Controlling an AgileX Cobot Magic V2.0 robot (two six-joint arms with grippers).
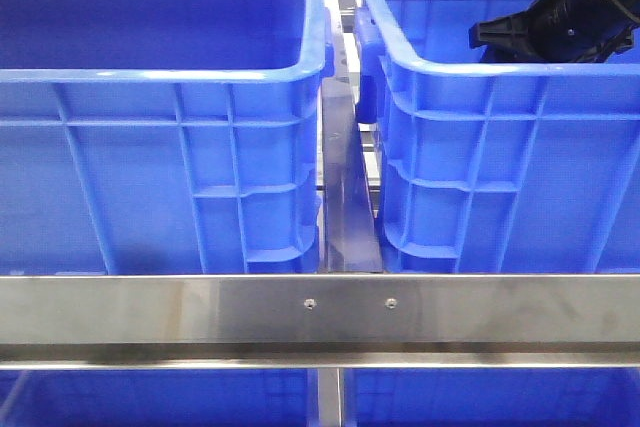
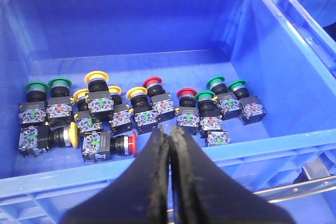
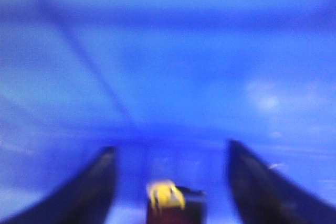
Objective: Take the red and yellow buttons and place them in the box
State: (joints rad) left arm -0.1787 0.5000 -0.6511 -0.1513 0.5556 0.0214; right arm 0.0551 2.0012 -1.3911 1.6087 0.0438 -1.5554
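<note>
In the left wrist view a blue bin (image 2: 58, 181) holds several push buttons: red-capped ones (image 2: 153, 82) (image 2: 186, 94), one red lying on its side (image 2: 132, 144), yellow-capped ones (image 2: 96, 77) (image 2: 137, 93) and green-capped ones (image 2: 35, 86). My left gripper (image 2: 169, 132) is shut and empty above the bin's near wall. My right gripper (image 3: 170, 148) is open inside a blue box (image 1: 500, 72). A blurred button with a yellow part (image 3: 165, 195) lies between its spread fingers, touching neither. The right arm (image 1: 570, 7) shows over the right box in the front view.
Two large blue bins, the left bin (image 1: 160, 72) and the right one, stand side by side with a narrow metal divider (image 1: 345, 187) between them. A steel rail (image 1: 320, 312) runs across in front. More blue bins (image 1: 150, 397) sit below.
</note>
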